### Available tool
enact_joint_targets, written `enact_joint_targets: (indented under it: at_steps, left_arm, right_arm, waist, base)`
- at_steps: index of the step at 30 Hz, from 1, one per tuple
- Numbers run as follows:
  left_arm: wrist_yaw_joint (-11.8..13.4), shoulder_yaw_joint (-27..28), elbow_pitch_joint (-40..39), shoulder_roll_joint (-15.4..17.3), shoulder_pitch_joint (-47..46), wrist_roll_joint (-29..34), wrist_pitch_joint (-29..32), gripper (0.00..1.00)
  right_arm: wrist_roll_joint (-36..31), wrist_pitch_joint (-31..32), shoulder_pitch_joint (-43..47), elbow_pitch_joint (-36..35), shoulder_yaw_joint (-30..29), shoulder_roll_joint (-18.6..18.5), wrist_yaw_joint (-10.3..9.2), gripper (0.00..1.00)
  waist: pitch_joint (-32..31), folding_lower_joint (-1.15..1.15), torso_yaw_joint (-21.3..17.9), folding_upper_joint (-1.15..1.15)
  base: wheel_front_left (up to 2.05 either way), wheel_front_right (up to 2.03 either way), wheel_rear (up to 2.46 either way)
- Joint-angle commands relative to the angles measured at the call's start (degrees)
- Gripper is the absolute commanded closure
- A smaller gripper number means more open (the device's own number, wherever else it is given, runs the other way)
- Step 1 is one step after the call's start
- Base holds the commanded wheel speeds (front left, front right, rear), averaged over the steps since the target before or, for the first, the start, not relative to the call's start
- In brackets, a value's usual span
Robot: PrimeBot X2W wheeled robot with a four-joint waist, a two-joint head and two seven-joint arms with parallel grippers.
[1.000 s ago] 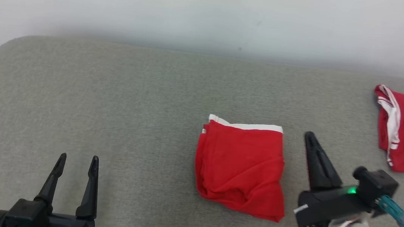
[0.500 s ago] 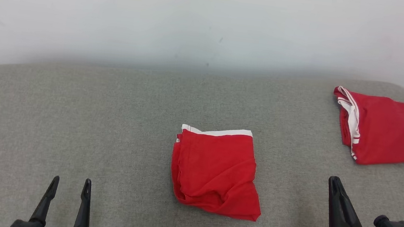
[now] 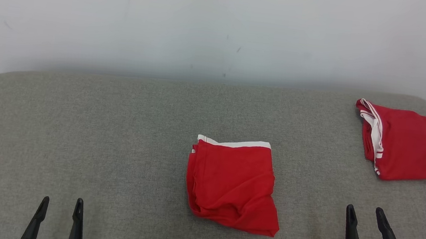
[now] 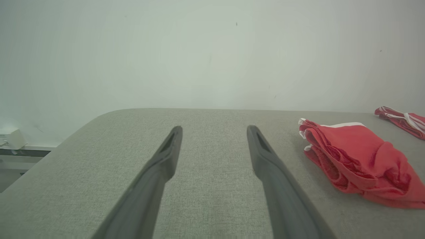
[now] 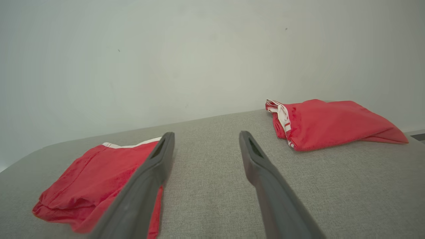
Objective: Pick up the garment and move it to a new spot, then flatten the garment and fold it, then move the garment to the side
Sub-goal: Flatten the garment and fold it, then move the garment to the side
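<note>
Red garment with a white band along its far edge lies folded near the middle of the grey surface, in the same folded shape as a second ago. The right gripper has changed most. A second ago it was slightly tilted just right of the cloth, fingers clenched together. Now it sits well apart from the cloth at the near right, upright, fingers released and spread over bare fabric. The left gripper stays at the near left, fingers parted as before. The head camera itself has shifted, so more of the right end of the surface shows.

On that far right corner rests a second red garment, loosely folded, with white striped trim on its left side, well apart from the first. A plain pale wall rises behind the far edge. In the left wrist view a small pale box sits on a ledge beyond the left end. Bare grey fabric lies between each gripper and the folded cloth.
</note>
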Motion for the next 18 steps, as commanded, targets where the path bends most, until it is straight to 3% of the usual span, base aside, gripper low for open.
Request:
enact_joint_targets:
  at_steps: [1,18]
  left_arm:
    - [0.1,-0.1,-0.5,0.2,0.7,-0.1,-0.2,0.00]
    - [0.1,-0.5,-1.0,0.4,1.4,0.2,-0.2,0.00]
  right_arm:
    - [-0.6,0.3,0.9,-0.6,-0.4,0.1,-0.16,0.00]
    - [-2.1,1.9,2.1,-1.6,-1.2,1.0,-0.16,0.00]
  waist:
    - [0.0,0.01,0.2,0.00]
    - [0.3,0.01,1.2,0.00]
  base:
    - [0.00,0.00,0.00]
    - [0.00,0.00,0.00]
